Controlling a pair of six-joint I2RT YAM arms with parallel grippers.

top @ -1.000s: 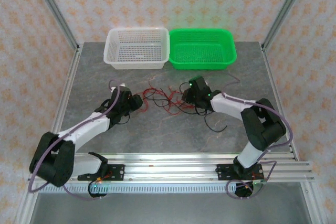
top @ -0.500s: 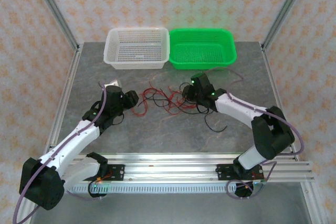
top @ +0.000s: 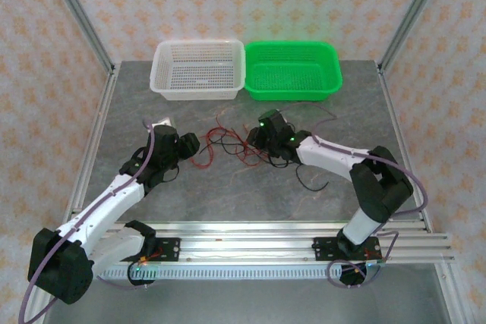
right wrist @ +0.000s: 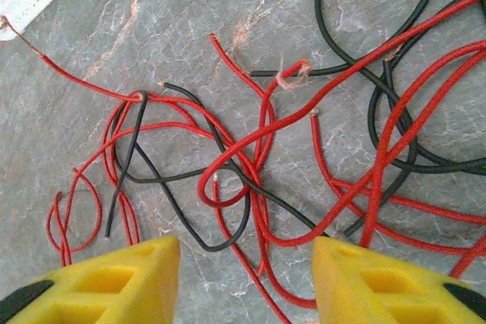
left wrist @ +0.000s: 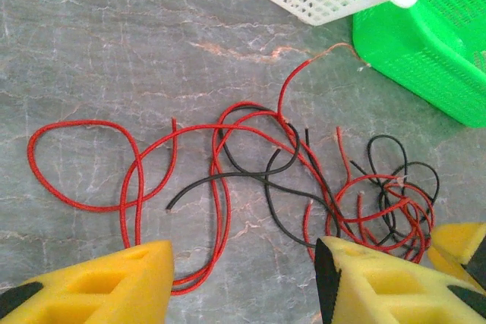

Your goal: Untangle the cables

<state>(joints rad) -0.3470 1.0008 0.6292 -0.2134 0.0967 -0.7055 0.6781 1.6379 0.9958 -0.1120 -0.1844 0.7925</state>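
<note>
The left gripper [top: 187,144] hangs at the left end of the tangle, its yellow jaws apart and clamping nothing. On the middle of the grey stone-patterned table [top: 228,195] lie the thin red and black cables [top: 228,142], loosely knotted. They look light, limp and probably slippery. The outlying red loop [left wrist: 76,122] seems the easiest hold. The right gripper [top: 262,136] is also open and empty, above the denser knot.

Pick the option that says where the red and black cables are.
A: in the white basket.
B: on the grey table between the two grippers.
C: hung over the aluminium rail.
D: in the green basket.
B: the cables lie spread on the table, short of the white basket and green basket, between the left gripper and right gripper.
</note>
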